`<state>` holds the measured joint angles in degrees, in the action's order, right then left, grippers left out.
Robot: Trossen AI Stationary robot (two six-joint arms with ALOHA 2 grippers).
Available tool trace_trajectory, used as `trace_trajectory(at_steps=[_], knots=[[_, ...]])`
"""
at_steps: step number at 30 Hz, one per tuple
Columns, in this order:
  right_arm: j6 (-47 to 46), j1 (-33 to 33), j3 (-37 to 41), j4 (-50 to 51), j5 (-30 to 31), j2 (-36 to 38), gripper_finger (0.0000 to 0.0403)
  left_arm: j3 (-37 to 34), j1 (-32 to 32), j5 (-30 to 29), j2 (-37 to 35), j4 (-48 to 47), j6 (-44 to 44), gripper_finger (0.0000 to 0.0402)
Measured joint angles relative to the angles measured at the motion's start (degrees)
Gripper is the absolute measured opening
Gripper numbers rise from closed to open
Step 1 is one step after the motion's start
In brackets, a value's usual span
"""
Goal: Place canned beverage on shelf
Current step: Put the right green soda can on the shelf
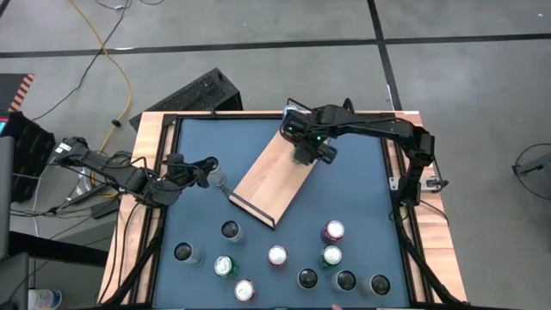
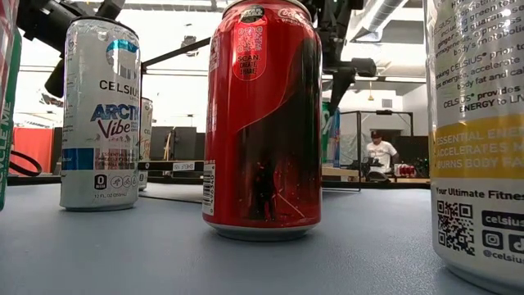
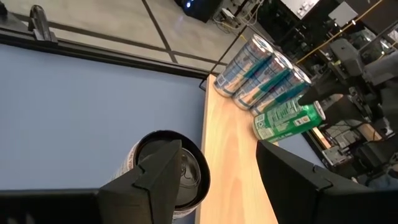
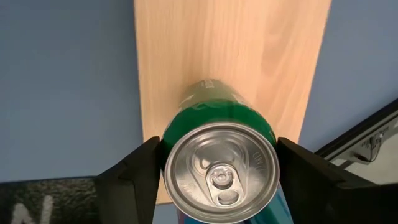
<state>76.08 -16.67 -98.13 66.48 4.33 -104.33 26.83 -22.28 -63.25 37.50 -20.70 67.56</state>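
High view, shelf: I see the shelf (image 1: 263, 176) lying slantwise in the middle of the blue table (image 1: 362, 198).
High view, right arm: my right gripper (image 1: 312, 153) is over the far end of the board; the arm hides whatever stands beneath it.
High view, left arm: my left gripper (image 1: 202, 170) waits off the near corner of the shelf, with a silver can (image 1: 218, 178) at its tip.
High view, stock: I count 10 loose cans (image 1: 277, 256) upright on the table along the near edge, all off the board.
Low view: only near-row cans fill it, a red can (image 2: 262, 123) in the centre. I cannot read the shelf from here.
Left wrist view, done so far: 3 blue-striped cans (image 3: 252, 65) already stand together at the far end of the shelf (image 3: 233, 155).
Left wrist view, in hand: the green can (image 3: 289, 118) is just beside those 3, over the board, leaning.
Left wrist view, left hand: the fingers (image 3: 158, 171) stand spread; the silver can (image 3: 194, 171) sits nearer 1 of them, with a gap to the other. I judge it not gripped.
Right wrist view: the right gripper (image 4: 217, 155) has a finger against each side of the green can (image 4: 221, 168), but is opening to let it go, above the light wood (image 4: 230, 43). Whether its base has landed I cannot tell.
Progress: 3 placed, a 4th at set-down, 11 left, roughly a quarter through by my judgement.
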Motion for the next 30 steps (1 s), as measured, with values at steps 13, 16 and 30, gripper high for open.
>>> trace_trajectory(at_steps=[13, 16, 30], knots=[[-1.07, 0.00, 0.00, -0.23, -1.78, 0.00, 0.0262, 0.00, 0.00, 0.92, 0.00, -0.01, -0.81, 0.0194], [-1.00, 0.02, 0.00, -0.13, -1.51, 0.00, 0.0262, 0.00, 0.00, 0.61, 0.00, 0.01, -0.42, 0.0194], [-0.87, 1.33, 0.04, -0.13, 0.80, 0.14, 0.0262, 0.00, 0.00, -0.50, -0.01, 0.01, -0.29, 0.0194]])
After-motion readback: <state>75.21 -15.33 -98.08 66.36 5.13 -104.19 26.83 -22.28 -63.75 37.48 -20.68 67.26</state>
